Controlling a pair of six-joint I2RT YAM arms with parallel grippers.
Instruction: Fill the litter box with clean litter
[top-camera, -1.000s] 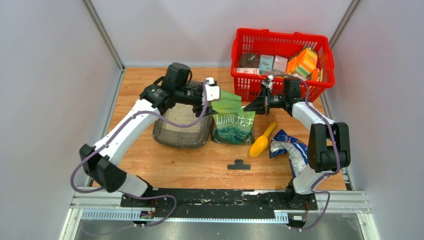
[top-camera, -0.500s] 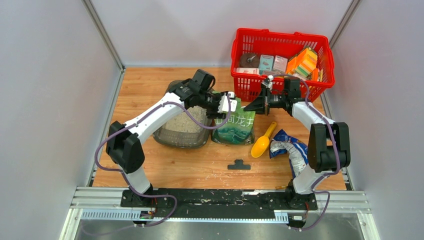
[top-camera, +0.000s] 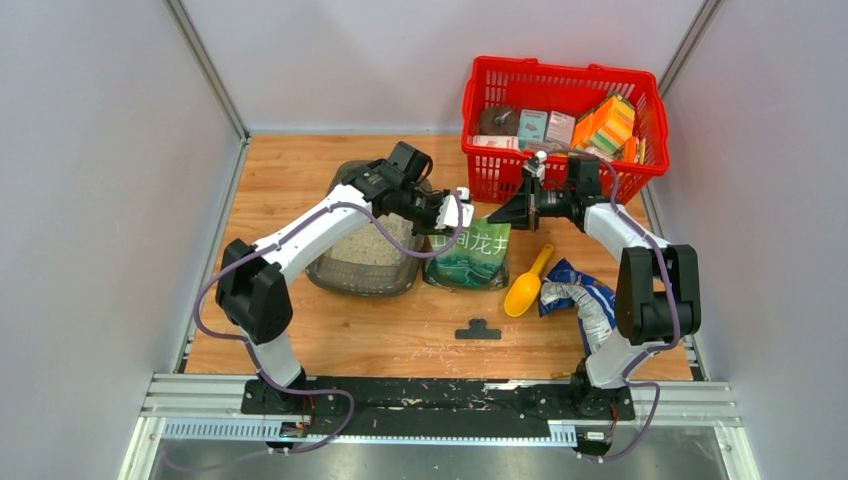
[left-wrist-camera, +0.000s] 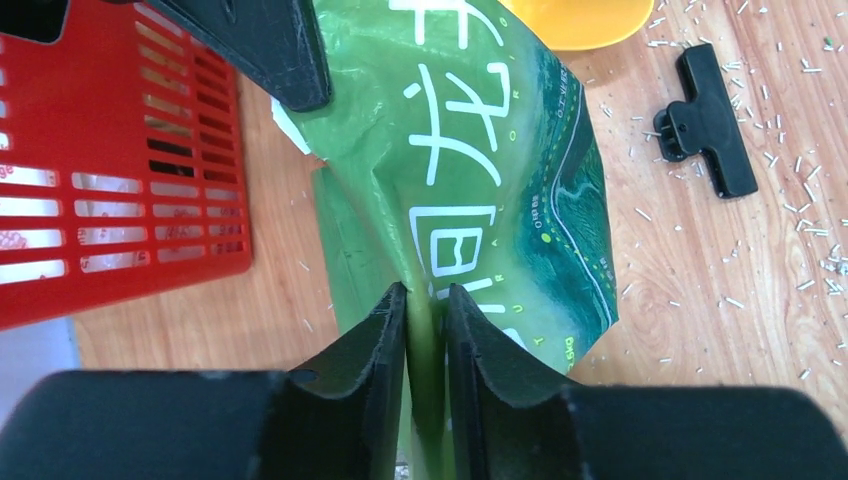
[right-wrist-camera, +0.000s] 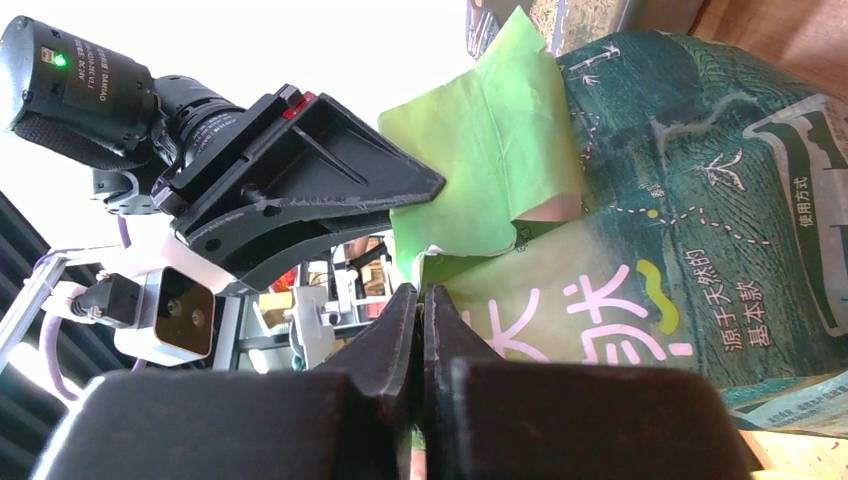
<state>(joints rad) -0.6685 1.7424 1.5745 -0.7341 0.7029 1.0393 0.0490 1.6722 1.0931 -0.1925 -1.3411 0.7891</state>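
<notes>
The dark grey litter box (top-camera: 358, 289) sits left of centre, with pale clean litter (top-camera: 350, 252) lying in it. A green litter bag (top-camera: 468, 252) stands just right of it. My left gripper (top-camera: 447, 220) is at the bag's upper left edge. In the left wrist view its jaws (left-wrist-camera: 427, 292) press on a raised green fold of the bag (left-wrist-camera: 480, 170). My right gripper (top-camera: 497, 214) holds the bag's upper right edge, and its jaws (right-wrist-camera: 420, 292) are shut on the bag's (right-wrist-camera: 700, 200) open top flap.
A red basket (top-camera: 640, 172) of boxes stands at the back right, close behind both grippers. A yellow scoop (top-camera: 524, 284), a crumpled blue and silver bag (top-camera: 582, 302) and a black clip (top-camera: 478, 330) lie in front. Stray granules dot the wooden table (top-camera: 300, 340).
My left arm has moved down at the bag's upper left edge, and its jaws have narrowed onto a fold. The right arm has not moved.
</notes>
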